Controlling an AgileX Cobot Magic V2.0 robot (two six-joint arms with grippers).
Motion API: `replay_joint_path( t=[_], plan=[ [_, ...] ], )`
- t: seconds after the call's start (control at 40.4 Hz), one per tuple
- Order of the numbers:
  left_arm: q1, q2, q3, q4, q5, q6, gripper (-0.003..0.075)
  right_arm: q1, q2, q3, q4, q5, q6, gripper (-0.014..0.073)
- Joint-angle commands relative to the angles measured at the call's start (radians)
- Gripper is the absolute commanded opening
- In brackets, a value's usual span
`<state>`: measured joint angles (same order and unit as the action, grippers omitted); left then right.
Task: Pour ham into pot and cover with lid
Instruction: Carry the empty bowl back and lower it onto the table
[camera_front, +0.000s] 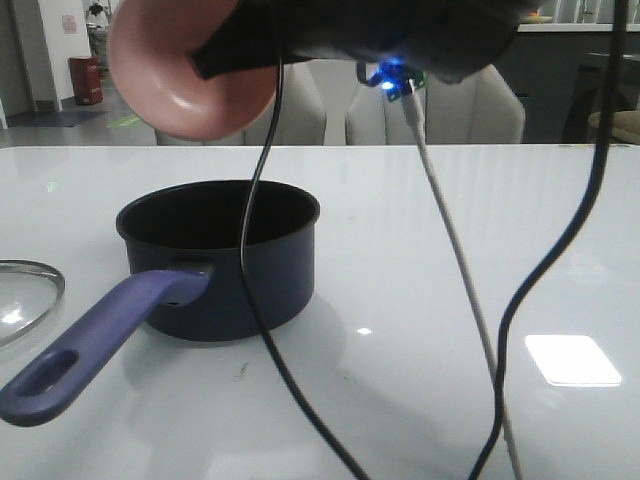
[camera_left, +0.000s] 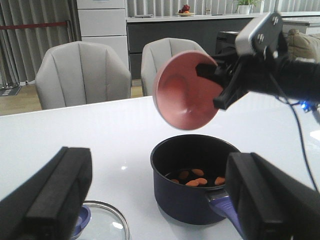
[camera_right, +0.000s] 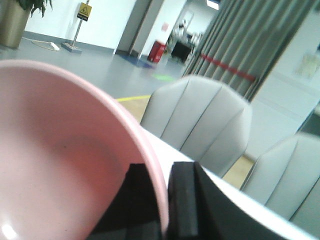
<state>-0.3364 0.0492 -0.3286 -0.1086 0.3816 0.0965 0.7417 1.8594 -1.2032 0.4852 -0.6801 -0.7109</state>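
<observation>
The dark navy pot (camera_front: 225, 262) stands on the white table, its purple-blue handle (camera_front: 95, 345) pointing to the front left. Several orange-pink ham pieces (camera_left: 197, 181) lie on the pot's (camera_left: 192, 180) black bottom. High above it, my right gripper (camera_right: 164, 192) is shut on the rim of the tipped pink bowl (camera_front: 185, 75) (camera_left: 185, 90) (camera_right: 65, 155), which looks empty. The glass lid (camera_front: 25, 295) (camera_left: 102, 222) with its purple-blue knob (camera_left: 80, 220) lies on the table left of the pot. My left gripper (camera_left: 160, 200) hangs open near the lid and the pot's handle, holding nothing.
Cables (camera_front: 500, 330) hang from the right arm down across the front of the table, one passing in front of the pot. Grey chairs (camera_left: 85, 72) stand behind the far table edge.
</observation>
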Motion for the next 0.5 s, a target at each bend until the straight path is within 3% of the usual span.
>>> replay_joint_path(
  t=[0.0, 0.248, 0.471],
  plan=[
    [-0.008, 0.010, -0.025, -0.010, -0.076, -0.002, 0.0585, -0.011, -0.118, -0.048, 0.080, 0.057, 0.019, 0.0132],
    [-0.008, 0.010, -0.025, -0.010, -0.076, -0.002, 0.0585, -0.087, -0.239, -0.051, 0.197, 0.434, 0.019, 0.0132],
    [-0.008, 0.010, -0.025, -0.010, -0.076, -0.002, 0.0585, -0.201, -0.307, -0.051, 0.197, 0.709, -0.017, 0.0132]
  ],
)
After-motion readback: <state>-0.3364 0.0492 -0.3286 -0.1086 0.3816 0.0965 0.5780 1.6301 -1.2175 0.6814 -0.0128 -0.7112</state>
